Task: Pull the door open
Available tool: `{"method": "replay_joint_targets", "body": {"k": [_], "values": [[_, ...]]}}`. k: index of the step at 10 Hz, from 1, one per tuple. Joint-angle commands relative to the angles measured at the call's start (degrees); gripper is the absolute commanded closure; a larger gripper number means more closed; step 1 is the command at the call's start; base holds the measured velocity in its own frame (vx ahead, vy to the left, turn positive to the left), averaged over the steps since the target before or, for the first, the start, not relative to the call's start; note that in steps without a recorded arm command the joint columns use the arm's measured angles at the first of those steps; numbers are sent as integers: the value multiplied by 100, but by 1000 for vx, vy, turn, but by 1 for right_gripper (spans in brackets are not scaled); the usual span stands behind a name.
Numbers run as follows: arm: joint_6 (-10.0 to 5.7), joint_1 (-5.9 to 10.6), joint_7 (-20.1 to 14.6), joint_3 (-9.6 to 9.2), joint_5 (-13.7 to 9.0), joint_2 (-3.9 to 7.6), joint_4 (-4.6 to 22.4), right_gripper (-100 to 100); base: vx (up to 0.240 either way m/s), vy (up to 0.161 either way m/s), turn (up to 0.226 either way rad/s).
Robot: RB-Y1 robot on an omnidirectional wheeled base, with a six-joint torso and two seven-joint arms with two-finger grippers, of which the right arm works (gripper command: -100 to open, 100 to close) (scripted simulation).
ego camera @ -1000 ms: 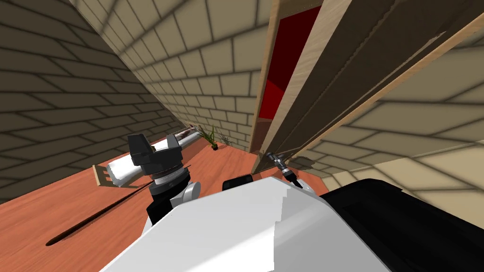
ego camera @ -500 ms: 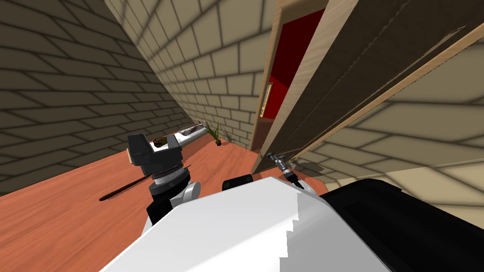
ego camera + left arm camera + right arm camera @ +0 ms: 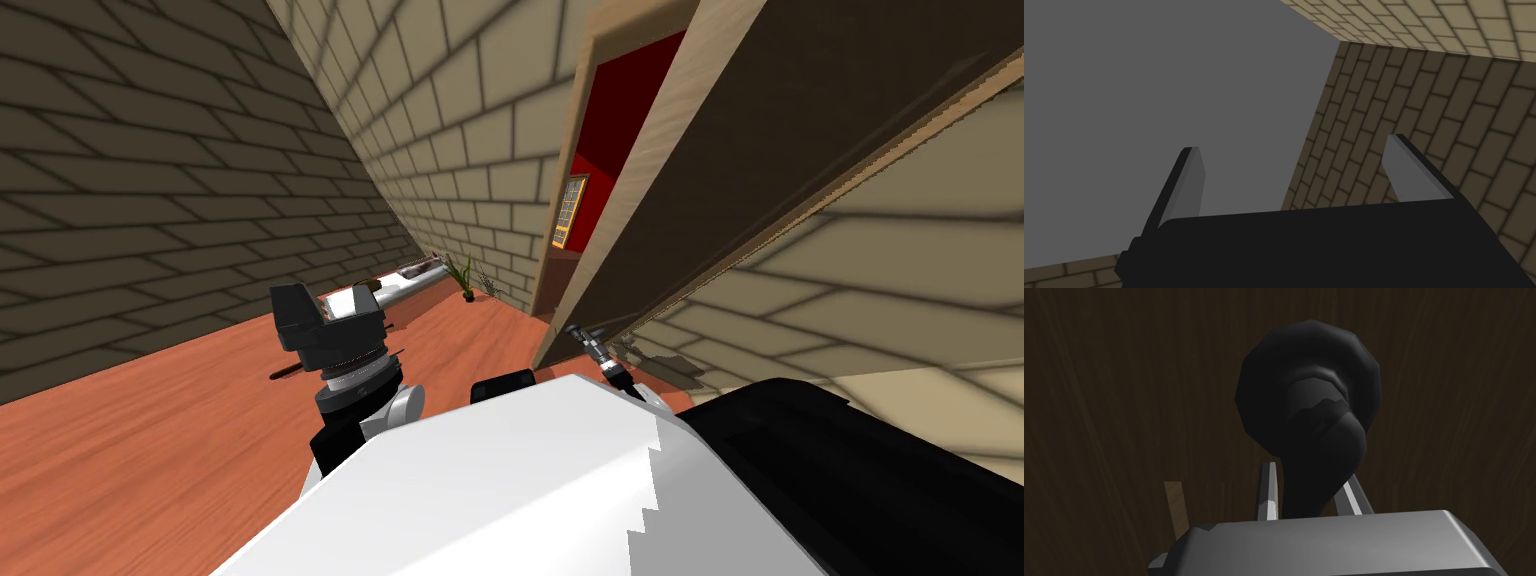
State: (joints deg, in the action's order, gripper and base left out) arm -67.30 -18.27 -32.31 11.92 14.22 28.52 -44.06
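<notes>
The dark brown door point(image 3: 780, 150) stands partly open in its light wood frame point(image 3: 610, 230), with a red-walled room point(image 3: 625, 110) showing through the gap. Its black lever handle point(image 3: 1319, 453) on a round rose sits against the dark door face point(image 3: 1124, 388). My right gripper point(image 3: 1309, 498) is partly open around the lever, one finger to each side. In the head view the right gripper point(image 3: 582, 336) is at the door's lower edge. My left gripper point(image 3: 1294, 160) is open and holds nothing; the left hand point(image 3: 328, 325) is raised to the left of my chest.
Brick walls run along the left and behind the door. A small potted plant point(image 3: 466, 277) and a long white object point(image 3: 400, 282) lie by the far wall on the reddish wood floor point(image 3: 150, 440). A yellow-framed window point(image 3: 570, 210) shows inside the red room.
The gap between door and frame has widened, showing more of the red room and its yellow frame. The whole head view has turned, so I have moved. The right gripper stays on the handle.
</notes>
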Motion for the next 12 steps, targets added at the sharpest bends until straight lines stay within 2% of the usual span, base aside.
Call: {"method": "replay_joint_targets", "body": {"k": [1, 12], "values": [[0, 0, 0, 0, 0, 0, 0, 100, -83, -22, 30], [-440, 103, -72, 63, 135, 130, 413, 100, -194, -66, 148]]}}
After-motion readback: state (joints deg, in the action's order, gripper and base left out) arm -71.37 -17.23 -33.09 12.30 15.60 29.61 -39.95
